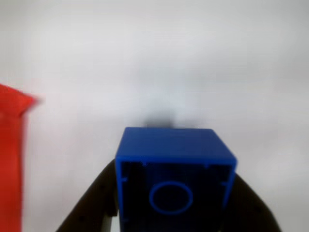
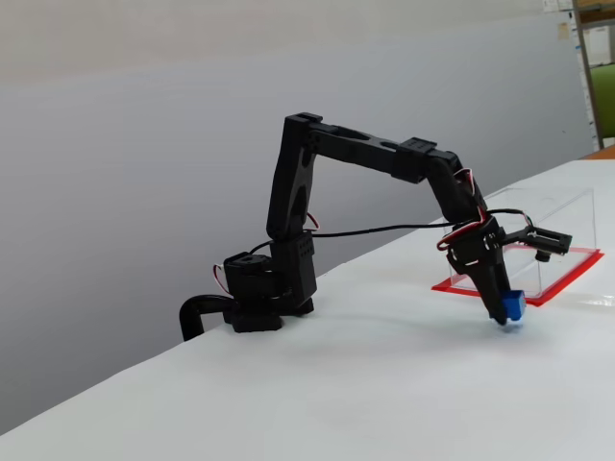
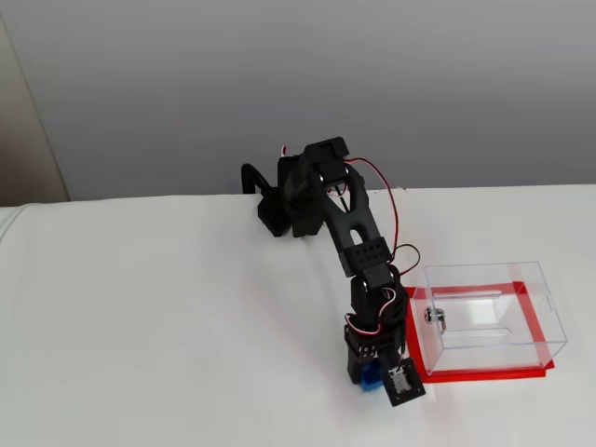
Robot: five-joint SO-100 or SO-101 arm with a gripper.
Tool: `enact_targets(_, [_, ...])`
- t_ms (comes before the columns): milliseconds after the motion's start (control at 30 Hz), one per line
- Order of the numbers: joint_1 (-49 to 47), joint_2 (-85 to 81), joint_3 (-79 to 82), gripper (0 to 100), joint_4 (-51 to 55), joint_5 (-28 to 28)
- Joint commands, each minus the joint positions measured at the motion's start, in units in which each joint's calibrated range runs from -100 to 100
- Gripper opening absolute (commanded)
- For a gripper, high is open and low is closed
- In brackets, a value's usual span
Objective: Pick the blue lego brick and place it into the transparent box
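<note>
The brick (image 1: 175, 179) is seen clamped between the two dark jaws in the wrist view, its hollow underside with the round inner tube turned toward the camera. In a fixed view the brick (image 2: 512, 307) is carried at the tip of the gripper (image 2: 504, 305), close above the white bench (image 2: 336, 394) and seemingly clear of it, though contact cannot be ruled out from this angle. The box (image 3: 489, 317) stands on its red base just beside the gripper (image 3: 377, 374), to the right in that fixed view, with its small lock (image 3: 435, 317) on the wall nearest the arm.

The step in hand is judged to be the lift and carry toward the box. It would be done well if the brick is raised first until it clears the top edge of the near wall, and only then swung across; a sideways move at the present height would likely drive the brick into the clear wall or push the box along the bench. The grip should be kept firm until the brick is over the open interior, then released low.
</note>
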Motion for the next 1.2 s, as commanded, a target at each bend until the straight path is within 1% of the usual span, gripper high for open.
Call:
enact_targets(0, [-0.3, -6.3, -5.9, 14, -1.5, -0.4])
enact_targets(500, [0.7, -23.2, -6.5, 14, -1.5, -0.2])
enact_targets(833, [0.0, -31.2, -6.5, 14, -1.5, -0.2])
enact_targets(1000, [-1.3, -34.4, -6.4, 13, -1.5, -0.2])
enact_targets(1167, [-4.8, -35.2, -6.4, 13, -1.5, -0.2])
